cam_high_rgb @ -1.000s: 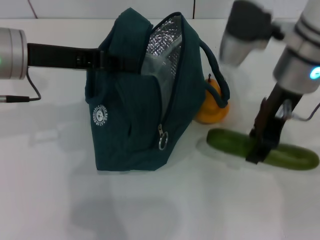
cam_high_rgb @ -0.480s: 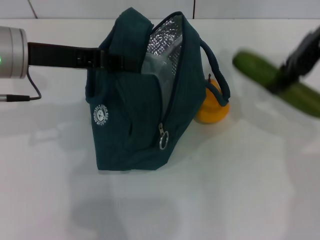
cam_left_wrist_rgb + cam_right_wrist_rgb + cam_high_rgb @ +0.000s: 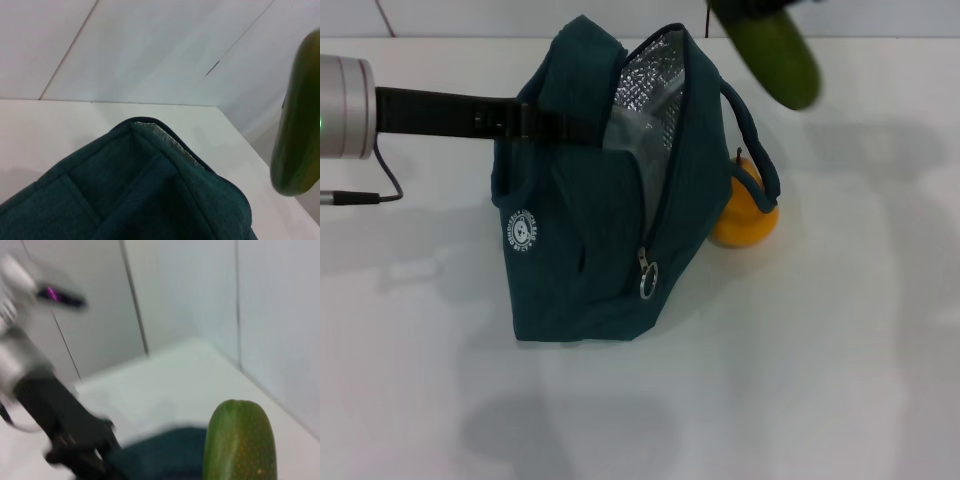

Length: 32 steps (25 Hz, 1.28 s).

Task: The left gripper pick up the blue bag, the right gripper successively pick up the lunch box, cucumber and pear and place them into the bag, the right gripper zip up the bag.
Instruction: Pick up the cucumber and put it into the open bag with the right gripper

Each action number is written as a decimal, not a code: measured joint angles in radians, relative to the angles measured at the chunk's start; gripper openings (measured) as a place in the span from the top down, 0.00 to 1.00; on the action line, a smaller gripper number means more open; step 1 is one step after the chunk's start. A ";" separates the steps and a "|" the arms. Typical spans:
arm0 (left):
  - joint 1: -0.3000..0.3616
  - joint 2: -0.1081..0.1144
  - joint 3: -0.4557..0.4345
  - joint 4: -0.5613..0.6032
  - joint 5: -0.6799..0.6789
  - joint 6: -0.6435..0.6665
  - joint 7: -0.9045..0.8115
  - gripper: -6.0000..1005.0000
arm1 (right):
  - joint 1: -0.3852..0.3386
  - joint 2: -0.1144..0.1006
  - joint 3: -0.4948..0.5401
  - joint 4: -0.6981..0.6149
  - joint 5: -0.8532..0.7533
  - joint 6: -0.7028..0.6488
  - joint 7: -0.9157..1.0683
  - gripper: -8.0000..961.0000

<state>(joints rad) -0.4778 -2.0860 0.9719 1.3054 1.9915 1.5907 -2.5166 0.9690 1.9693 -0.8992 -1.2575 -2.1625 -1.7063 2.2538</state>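
While the blue bag (image 3: pixel 590 220) stands upright on the white tabletop (image 3: pixel 820 380), toward the far edge and left of centre, its mouth is seen unzipped, with the silver foil lining (image 3: pixel 655 90) exposed along the right side of the opening. Nothing of the bag's contents can be made out; the interior below the lining is hidden from the head view. The ring zipper pull (image 3: pixel 647 283) hangs at the lower end of the open zip, and a small white round logo (image 3: pixel 521 232) is noted on the near left face.

The left gripper (image 3: pixel 535 122) is extended from the left edge and is closed on the upper part of the bag at its left side, the fabric being held there.

The cucumber (image 3: pixel 772 45) is held in the air above the far edge of the tabletop, just right of the bag's mouth, tilted with its lower end toward the right. It is recorded again in the left wrist view (image 3: pixel 297 120) beside the bag's top corner, and in the right wrist view (image 3: pixel 240 442) above the teal fabric. The right gripper is barely visible at the top edge of the head view, but it holds the cucumber.

The pear (image 3: pixel 745 212) rests on the tabletop, touching the right side of the bag, partly behind one handle (image 3: pixel 755 150).
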 joint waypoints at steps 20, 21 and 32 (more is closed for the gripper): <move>0.004 0.000 -0.001 -0.019 -0.015 0.000 0.017 0.95 | -0.288 0.053 -0.335 0.330 0.810 0.318 -0.720 0.39; 0.004 0.000 -0.001 -0.019 -0.017 0.000 0.017 0.95 | -0.288 0.053 -0.344 0.366 0.845 0.316 -0.755 0.39; 0.004 0.001 -0.001 -0.031 -0.021 -0.002 0.019 0.95 | -0.272 0.056 -0.376 0.614 0.934 0.298 -0.948 0.39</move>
<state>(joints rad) -0.4740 -2.0846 0.9709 1.2747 1.9710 1.5886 -2.4974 0.6971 2.0254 -1.2754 -0.6431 -1.2285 -1.4086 1.3061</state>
